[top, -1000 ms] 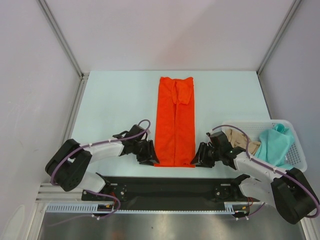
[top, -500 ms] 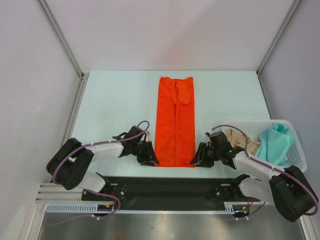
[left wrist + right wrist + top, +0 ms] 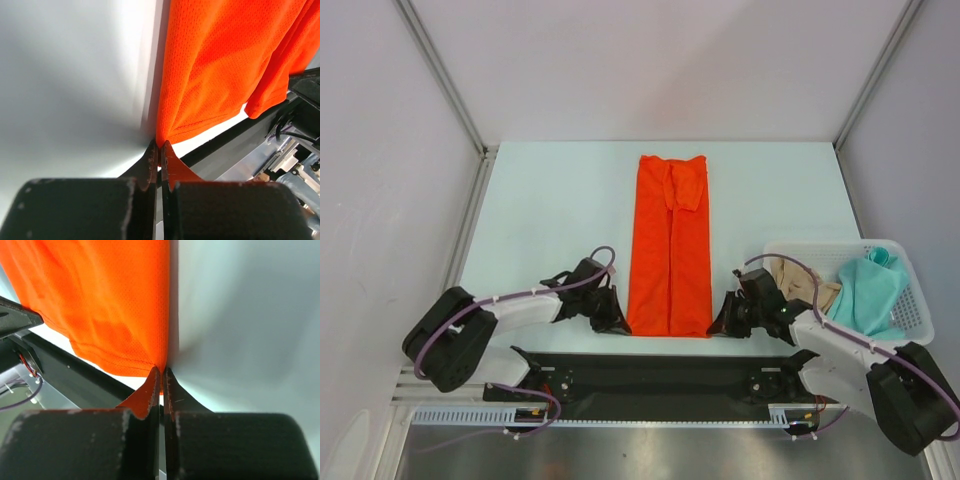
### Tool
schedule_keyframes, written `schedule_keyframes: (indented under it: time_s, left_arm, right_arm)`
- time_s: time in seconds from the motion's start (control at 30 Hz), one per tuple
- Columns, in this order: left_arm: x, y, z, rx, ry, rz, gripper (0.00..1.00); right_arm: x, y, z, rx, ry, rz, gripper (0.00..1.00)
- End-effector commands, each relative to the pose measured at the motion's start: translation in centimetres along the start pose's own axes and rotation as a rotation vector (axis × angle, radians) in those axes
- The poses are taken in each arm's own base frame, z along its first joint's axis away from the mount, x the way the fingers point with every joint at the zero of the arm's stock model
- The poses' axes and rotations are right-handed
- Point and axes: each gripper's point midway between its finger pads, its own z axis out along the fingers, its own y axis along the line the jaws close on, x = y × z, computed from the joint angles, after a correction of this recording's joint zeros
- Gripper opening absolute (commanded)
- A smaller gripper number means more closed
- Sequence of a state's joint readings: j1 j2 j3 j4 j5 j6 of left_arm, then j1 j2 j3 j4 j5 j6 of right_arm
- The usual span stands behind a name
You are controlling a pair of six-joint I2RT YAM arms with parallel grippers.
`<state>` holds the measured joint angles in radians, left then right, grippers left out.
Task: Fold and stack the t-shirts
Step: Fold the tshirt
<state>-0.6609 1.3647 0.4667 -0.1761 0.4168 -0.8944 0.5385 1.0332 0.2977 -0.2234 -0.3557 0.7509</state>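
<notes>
The orange-red t-shirt [image 3: 671, 245] lies folded into a long narrow strip down the middle of the table. My left gripper [image 3: 620, 325] is shut on its near left corner, seen close up as orange mesh cloth [image 3: 220, 65] pinched at the fingertips [image 3: 152, 152]. My right gripper [image 3: 718, 326] is shut on the near right corner, the orange cloth [image 3: 115, 305] caught between its fingertips [image 3: 154, 377]. The teal-green t-shirt [image 3: 868, 290] and the beige-tan t-shirt [image 3: 796, 275] lie crumpled in the basket.
A white mesh basket [image 3: 912, 300] stands at the right, close to my right arm. A black rail [image 3: 660, 378] runs along the near table edge, just on the near side of both grippers. White walls enclose the table on three sides.
Both grippers have closed on the shirt's near corners. Both wrists have dropped lower to the table and shifted slightly nearer.
</notes>
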Motion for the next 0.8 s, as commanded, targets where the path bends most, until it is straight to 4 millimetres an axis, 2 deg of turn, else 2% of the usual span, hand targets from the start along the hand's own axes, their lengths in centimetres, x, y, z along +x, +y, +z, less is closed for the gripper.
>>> schedule_keyframes:
  time_s: [0.0, 0.07, 0.1, 0.13, 0.17, 0.2, 0.23, 0.27, 0.3, 0.37, 0.4, 0.47, 0.5, 0.53, 0.57, 0.6, 0.63, 0.67, 0.7, 0.73, 0.77]
  left_arm:
    - [1.4, 3.0, 0.0, -0.127, 0.005, -0.027, 0.0]
    - [0.6, 1.4, -0.5, -0.097, -0.01, -0.016, 0.0]
    - [-0.6, -0.1, -1.2, -0.086, -0.043, 0.002, 0.0]
    - [-1.5, -0.7, -1.6, -0.092, -0.068, 0.016, 0.0]
    - [-2.4, -1.4, -2.1, -0.092, -0.087, 0.043, 0.0]
    - [-3.2, -1.3, -2.6, -0.11, -0.089, 0.024, 0.0]
    - [-4.8, -3.1, -3.3, -0.074, -0.114, 0.029, 0.0]
    - [-5.7, -3.3, -3.6, -0.071, -0.12, 0.026, 0.0]
    - [-8.0, -4.1, -4.3, -0.055, -0.156, 0.005, 0.0]
    - [-10.1, -4.6, -4.6, -0.06, -0.172, 0.018, 0.0]
    - [-12.3, -5.6, -4.5, -0.054, -0.178, 0.013, 0.0]
    - [-13.8, -6.5, -4.5, -0.053, -0.159, 0.036, 0.0]
    - [-16.0, -8.2, -5.2, -0.036, -0.191, 0.058, 0.01]
    - [-16.8, -7.8, -4.3, -0.061, -0.172, 0.065, 0.0]
    - [-17.6, -7.9, -4.2, -0.077, -0.172, 0.064, 0.0]
    - [-19.4, -9.1, -4.8, -0.059, -0.202, 0.075, 0.0]
    - [-20.1, -8.7, -3.9, -0.075, -0.187, 0.064, 0.0]
    - [-20.9, -8.6, -3.9, -0.077, -0.184, 0.052, 0.0]
    - [-22.4, -9.8, -4.4, -0.059, -0.21, 0.064, 0.0]
    - [-22.9, -9.7, -4.1, -0.063, -0.204, 0.062, 0.0]
    - [-23.3, -9.3, -3.4, -0.073, -0.184, 0.05, 0.0]
  right_arm:
    - [0.4, -0.3, -0.6, 0.016, -0.018, -0.008, 0.0]
    - [-0.5, 0.4, -1.1, -0.003, -0.051, -0.006, 0.0]
    - [-1.7, 1.6, -1.6, -0.026, -0.077, -0.02, 0.0]
    - [-2.4, 2.2, -2.0, -0.038, -0.091, -0.024, 0.0]
    - [-3.4, 2.4, -2.2, -0.035, -0.102, -0.013, 0.0]
    - [-5.3, 4.0, -3.0, -0.06, -0.137, -0.046, 0.0]
    - [-6.2, 4.5, -3.2, -0.066, -0.138, -0.054, 0.0]
    - [-7.3, 4.0, -2.8, -0.033, -0.12, -0.029, 0.0]
    - [-9.3, 5.4, -3.4, -0.056, -0.137, -0.075, 0.0]
    - [-11.6, 5.3, -3.3, -0.025, -0.135, -0.07, 0.0]
    - [-13.5, 6.2, -3.0, -0.033, -0.126, -0.073, 0.0]
    - [-15.3, 6.0, -2.5, -0.016, -0.107, -0.077, 0.0]
    - [-16.4, 5.6, -1.8, -0.004, -0.087, -0.058, 0.0]
    - [-18.3, 6.7, -2.2, -0.018, -0.111, -0.084, 0.0]
    - [-19.4, 6.9, -2.1, -0.016, -0.115, -0.082, 0.0]
    - [-20.1, 5.9, -1.0, 0.005, -0.087, -0.055, 0.0]
    - [-21.7, 6.8, -1.4, -0.009, -0.1, -0.073, 0.0]
    - [-22.3, 6.7, -1.0, -0.006, -0.091, -0.069, 0.0]
    - [-22.9, 6.7, -0.8, -0.007, -0.088, -0.066, 0.0]
    - [-23.4, 5.9, 0.0, 0.006, -0.069, -0.045, 0.0]
    - [-24.7, 6.5, -0.2, -0.008, -0.085, -0.054, 0.0]
